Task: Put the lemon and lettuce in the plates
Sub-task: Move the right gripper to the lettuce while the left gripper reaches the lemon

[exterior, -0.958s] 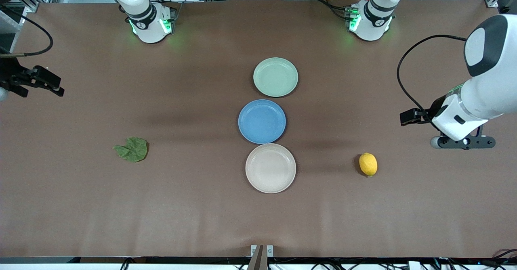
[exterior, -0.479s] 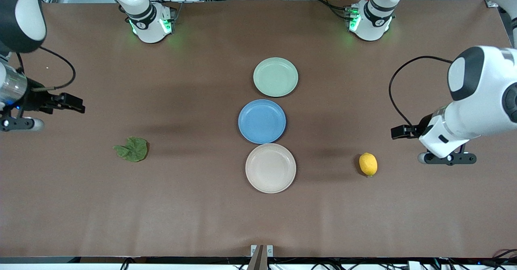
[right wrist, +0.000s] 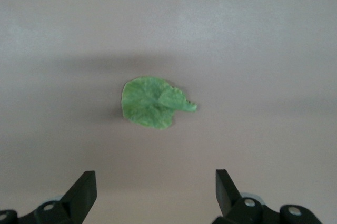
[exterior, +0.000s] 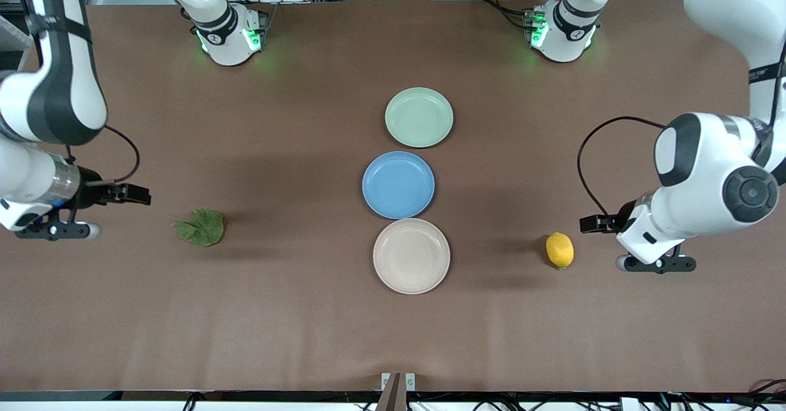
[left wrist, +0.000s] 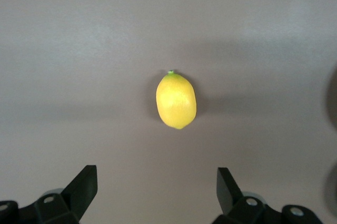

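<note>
**Both grippers up and spread, lemon and lettuce on bare table**

You are looking at a wide brown table (exterior: 307,337) with the two arm bases along its top edge in the front view. Down the middle runs a line of three plates: the mint green plate (exterior: 419,117) closest to the bases, a blue plate (exterior: 398,185) next, and the beige-pink plate (exterior: 411,255) nearest the front camera. The blue one touches or nearly touches its neighbours (you cannot quite settle which from above). All three plates hold nothing.

The lemon (exterior: 559,250) lies on the table toward the left arm's end, well apart from the beige-pink plate and about level with it. Your left gripper (left wrist: 157,195) hangs in the air over bare table just beside the lemon, toward the table's end, with its fingers (left wrist: 84,184) spread wide and nothing between them.

The lettuce (exterior: 200,227) lies flat on the table toward the right arm's end, well apart from every plate. Your right gripper (right wrist: 155,192) hangs over bare table near the leaf, toward the table's end, its fingers (right wrist: 83,188) likewise parted and holding nothing.
</note>
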Robot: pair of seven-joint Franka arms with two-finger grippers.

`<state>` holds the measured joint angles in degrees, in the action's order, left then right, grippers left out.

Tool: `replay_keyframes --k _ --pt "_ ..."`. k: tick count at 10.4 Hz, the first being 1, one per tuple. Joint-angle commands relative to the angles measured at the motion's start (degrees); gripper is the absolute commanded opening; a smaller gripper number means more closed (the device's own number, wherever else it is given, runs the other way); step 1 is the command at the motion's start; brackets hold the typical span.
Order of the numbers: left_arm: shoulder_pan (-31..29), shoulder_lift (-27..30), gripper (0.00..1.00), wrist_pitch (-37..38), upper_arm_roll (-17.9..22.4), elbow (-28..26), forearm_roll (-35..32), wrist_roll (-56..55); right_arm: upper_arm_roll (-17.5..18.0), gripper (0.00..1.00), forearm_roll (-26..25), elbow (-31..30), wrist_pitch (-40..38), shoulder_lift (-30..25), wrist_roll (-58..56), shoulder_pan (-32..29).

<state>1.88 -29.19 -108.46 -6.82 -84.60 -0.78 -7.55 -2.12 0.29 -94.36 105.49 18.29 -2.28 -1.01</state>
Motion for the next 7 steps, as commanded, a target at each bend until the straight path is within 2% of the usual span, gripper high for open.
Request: replay_keyframes --k 1,2,3,5,7 --pt "0.22 -3.41 1.00 -4.11 -0.12 0.31 -0.89 -0.44 0.54 1.00 2.86 -0.56 4.62 4.18 0.96 -3.11" --pt "0.23 -4.29 1.00 -6.04 -0.12 -0.30 -0.89 -0.45 0.54 1.00 6.01 -0.56 5.95 5.86 0.96 -4.25" --pt "0.14 -4.65 1.00 -9.63 -0.12 -2.30 -0.89 -0.62 0.54 1.00 6.91 -0.56 7.87 8.05 1.31 -4.69" --pt "0.40 -4.91 1.00 -14.31 -0.03 -5.21 -0.89 -2.28 0.54 1.00 6.83 -2.04 10.87 10.09 7.86 -4.26" --pt "0.66 -5.00 1.00 -17.73 -0.03 -7.85 -2.03 -4.31 0.54 1.00 6.83 -7.65 18.57 10.10 9.93 -3.38"
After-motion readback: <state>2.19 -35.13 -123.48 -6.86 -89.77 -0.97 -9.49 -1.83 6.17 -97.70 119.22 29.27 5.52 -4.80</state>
